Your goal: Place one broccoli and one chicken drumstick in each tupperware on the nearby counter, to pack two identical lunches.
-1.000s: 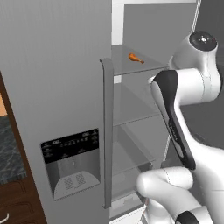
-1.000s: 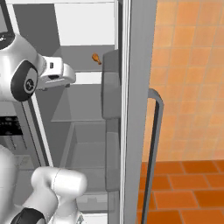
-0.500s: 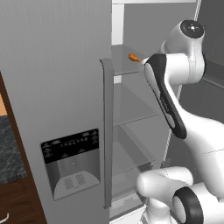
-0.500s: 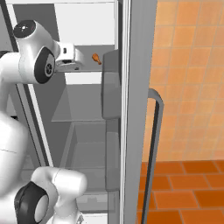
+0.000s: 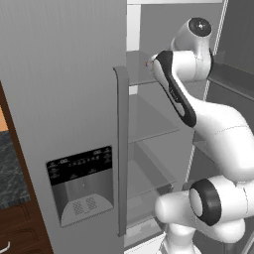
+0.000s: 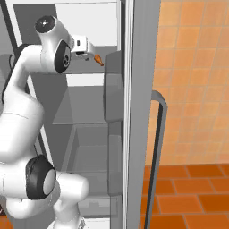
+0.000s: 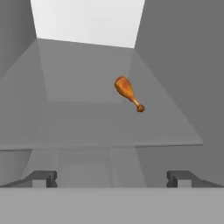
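- Gripper (image 7: 111, 177) at fridge shelf (image 7: 87, 118) edge, jaws spread wide, nothing between them.
- Chicken drumstick (image 7: 128, 93) lies on shelf ahead, clear of fingertips (image 7: 43, 177).

Glossy orange-brown chicken drumstick (image 7: 128, 92), smooth and glazed-looking, on a matt grey fridge shelf (image 7: 87, 118) that looks like frosted plastic. Fridge door (image 5: 64, 84) in brushed grey metal with faint vertical grain; long handle (image 5: 121, 149) of the same matt grey. Dispenser panel (image 5: 82, 181) in flat black plastic with a dull grey recess. Robot arm (image 5: 213, 129) in shiny white plastic with dark, satin joints. Dark matt fingertips (image 7: 41, 177) on the claw. Orange wall tiles (image 6: 192, 67), slightly mottled, matt. Marbled black-and-grey stone countertop (image 5: 12, 173), polished, over dark wood drawers (image 5: 22, 230).
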### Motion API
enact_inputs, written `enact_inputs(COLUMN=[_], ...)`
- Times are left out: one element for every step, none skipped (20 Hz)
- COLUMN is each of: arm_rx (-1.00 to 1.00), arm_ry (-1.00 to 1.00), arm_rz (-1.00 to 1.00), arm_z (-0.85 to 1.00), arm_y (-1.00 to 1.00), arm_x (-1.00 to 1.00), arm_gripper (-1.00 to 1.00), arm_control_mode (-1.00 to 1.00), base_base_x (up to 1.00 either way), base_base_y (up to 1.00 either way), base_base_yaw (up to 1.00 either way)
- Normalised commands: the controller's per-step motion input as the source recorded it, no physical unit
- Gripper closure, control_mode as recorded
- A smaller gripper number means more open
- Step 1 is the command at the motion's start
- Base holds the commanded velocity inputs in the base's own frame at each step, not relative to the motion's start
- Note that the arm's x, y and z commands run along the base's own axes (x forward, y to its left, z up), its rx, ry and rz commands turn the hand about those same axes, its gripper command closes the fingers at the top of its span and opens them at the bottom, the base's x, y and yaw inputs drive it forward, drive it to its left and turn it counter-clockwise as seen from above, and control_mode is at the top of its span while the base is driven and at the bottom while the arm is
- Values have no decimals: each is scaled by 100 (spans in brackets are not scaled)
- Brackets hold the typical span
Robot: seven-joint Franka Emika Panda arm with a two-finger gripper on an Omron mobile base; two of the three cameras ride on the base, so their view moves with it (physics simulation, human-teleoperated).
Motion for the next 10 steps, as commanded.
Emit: enact_inputs(arm_rx=[3, 4, 5, 5, 7, 7, 8, 9, 6, 4], arm_ry=[0, 0, 0, 0, 0, 0, 0, 0, 0, 0], arm_rz=[0, 0, 0, 0, 0, 0, 0, 1, 5, 6], arm_z=[-11, -16, -15, -6, 0, -2, -11, -27, -28, -26], arm_y=[-8, -17, -21, -30, -33, -34, -33, -21, -9, -5], arm_x=[100, 100, 100, 96, 84, 66, 51, 46, 47, 51], arm_gripper=[-100, -100, -100, -100, -100, -100, -100, -100, -100, -100], arm_control_mode=[-100, -100, -100, -100, -100, -100, -100, -100, -100, -100], base_base_x=[0, 0, 0, 0, 0, 0, 0, 0, 0, 0], base_base_y=[0, 0, 0, 0, 0, 0, 0, 0, 0, 0], base_base_yaw=[0, 0, 0, 0, 0, 0, 0, 0, 0, 0])
